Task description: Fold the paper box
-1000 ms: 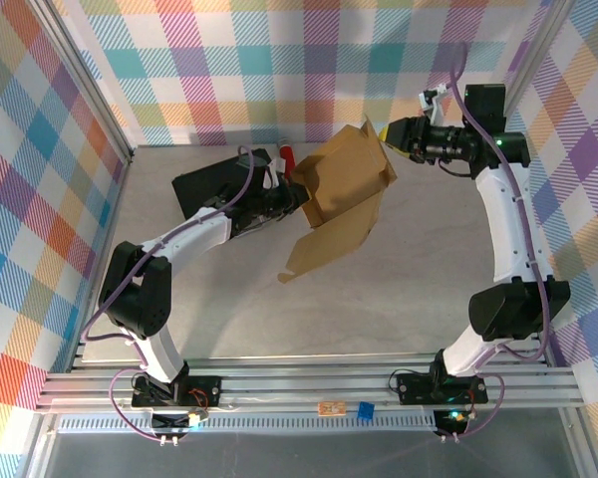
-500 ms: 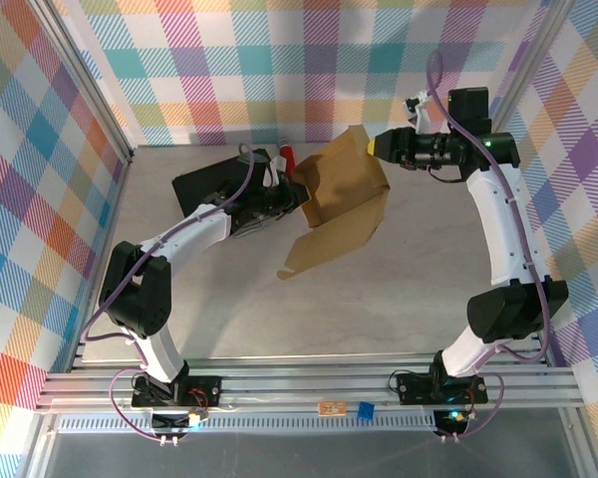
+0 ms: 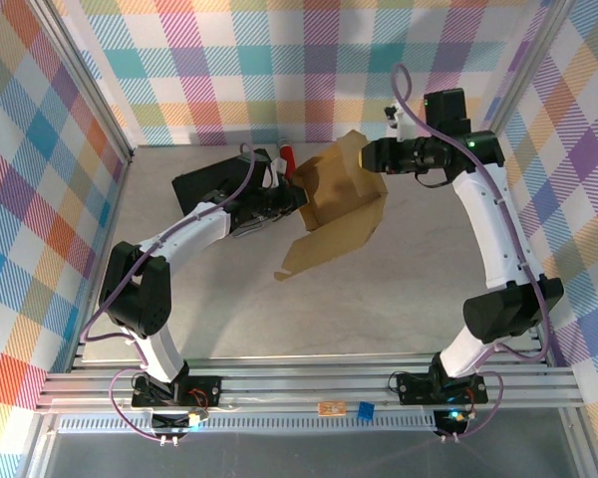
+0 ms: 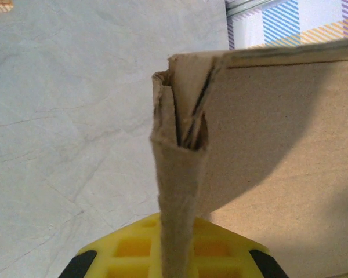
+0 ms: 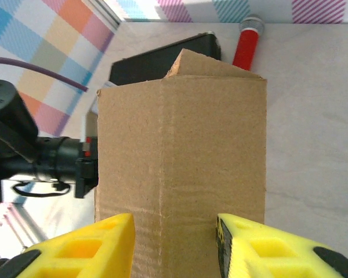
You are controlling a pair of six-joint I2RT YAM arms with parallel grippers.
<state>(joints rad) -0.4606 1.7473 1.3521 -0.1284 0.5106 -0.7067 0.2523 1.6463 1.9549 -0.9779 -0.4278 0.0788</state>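
Shifted left since a second ago, my right claw [image 5: 175,246] reaches the cardboard box [image 3: 344,189], fingers half apart astride its folded corner. My left claw [image 4: 177,258] is clamped on a flap, the box tilted over the worktop [image 3: 399,289] beside a black case [image 3: 204,184].

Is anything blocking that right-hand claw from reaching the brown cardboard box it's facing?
Nothing visible does. The open right gripper sits directly at the folded panel of the brown corrugated cardboard box. The black rectangular case and the red cylinder lie behind the box, out of the way.
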